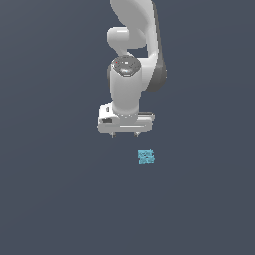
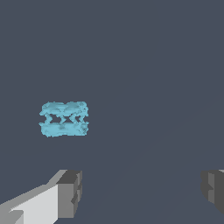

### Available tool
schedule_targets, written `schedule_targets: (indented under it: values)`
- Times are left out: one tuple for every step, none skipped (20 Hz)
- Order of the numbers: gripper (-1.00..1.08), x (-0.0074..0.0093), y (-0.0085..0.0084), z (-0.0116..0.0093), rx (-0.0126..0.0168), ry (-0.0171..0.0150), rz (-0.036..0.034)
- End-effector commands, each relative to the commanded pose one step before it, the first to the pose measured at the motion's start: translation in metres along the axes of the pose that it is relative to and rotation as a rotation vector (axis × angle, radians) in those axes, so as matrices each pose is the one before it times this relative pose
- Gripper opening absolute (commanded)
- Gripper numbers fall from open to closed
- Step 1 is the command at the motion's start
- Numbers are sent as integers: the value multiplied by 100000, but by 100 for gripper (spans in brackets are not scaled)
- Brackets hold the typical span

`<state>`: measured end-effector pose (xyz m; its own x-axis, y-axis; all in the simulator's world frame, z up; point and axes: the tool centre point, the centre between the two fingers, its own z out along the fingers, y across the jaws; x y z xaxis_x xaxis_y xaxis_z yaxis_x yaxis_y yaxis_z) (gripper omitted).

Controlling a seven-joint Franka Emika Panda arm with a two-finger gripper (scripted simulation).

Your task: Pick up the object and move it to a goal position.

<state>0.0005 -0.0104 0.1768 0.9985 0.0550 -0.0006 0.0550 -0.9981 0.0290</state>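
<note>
In the exterior view the white gripper (image 1: pixel 125 135) hangs from the arm with its two small fingertips pointing down at the plain dark grey floor (image 1: pixel 50 199), and the jaws stand apart with nothing between them. A little toward the exterior view's right of those fingertips, and nearer the lower edge of that picture, lies the object (image 1: pixel 146 157), a tiny light-cyan block with a mottled, speckled face, resting alone on the floor and clear of the gripper. The wrist view agrees: two grey finger pads (image 2: pixel 70 192) show widely separated, and the object (image 2: pixel 64 119) sits beyond them and off to one side, lined up roughly with one finger and not with the gap between the two. There the block looks slightly longer one way than the other, its long axis running about parallel to the line joining the fingers. My judgement is that the gripper must shift sideways to centre the block between the jaws before descending. No goal marker is visible.
</note>
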Motion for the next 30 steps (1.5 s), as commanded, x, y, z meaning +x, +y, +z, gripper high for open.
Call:
schedule_targets:
  values:
    - [100, 0, 1, 0, 0, 0, 0]
    - [100, 1, -10, 3, 16, -33, -59]
    - [100, 8, -50, 26, 62, -120, -209]
    - [100, 11, -74, 38, 96, -186, -330]
    - [100, 13, -93, 46, 127, -244, -443]
    - [100, 17, -116, 58, 157, -302, -568]
    - [100, 19, -129, 63, 178, -339, -677]
    - [100, 15, -109, 53, 154, -294, -636]
    - [100, 9, -72, 34, 107, -205, -497]
    - [100, 4, -40, 18, 64, -127, -357]
    - [100, 1, -20, 8, 30, -64, -228]
    - [100, -1, -4, -1, 3, -12, -97]
    - [100, 6, -13, 11, 0, 0, 0]
    - [100, -7, 33, -19, -33, 67, 217]
    - [100, 5, 1, 5, -8, 36, 307]
    - [100, 11, -17, 18, 13, 14, 431]
    - [100, 17, -35, 29, 28, -1, 552]
    - [100, 22, -45, 38, 38, -8, 683]
    - [100, 25, -54, 44, 43, -7, 810]
    - [100, 28, -58, 49, 45, -1, 938]
    - [100, 30, -63, 54, 47, 3, 1058]
    - [100, 32, -68, 59, 50, 6, 1171]
    - [100, 34, -75, 64, 54, 7, 1272]
    - [100, 35, -82, 70, 58, 5, 1375]
    - [100, 37, -90, 76, 63, 2, 1489]
    - [100, 38, -98, 83, 67, 0, 1605]
    - [100, 39, -106, 89, 71, 0, 1726]
    - [100, 40, -114, 95, 74, 0, 1853]
    - [100, 40, -122, 102, 77, -1, 1976]
    - [100, 39, -130, 108, 80, -2, 2094]
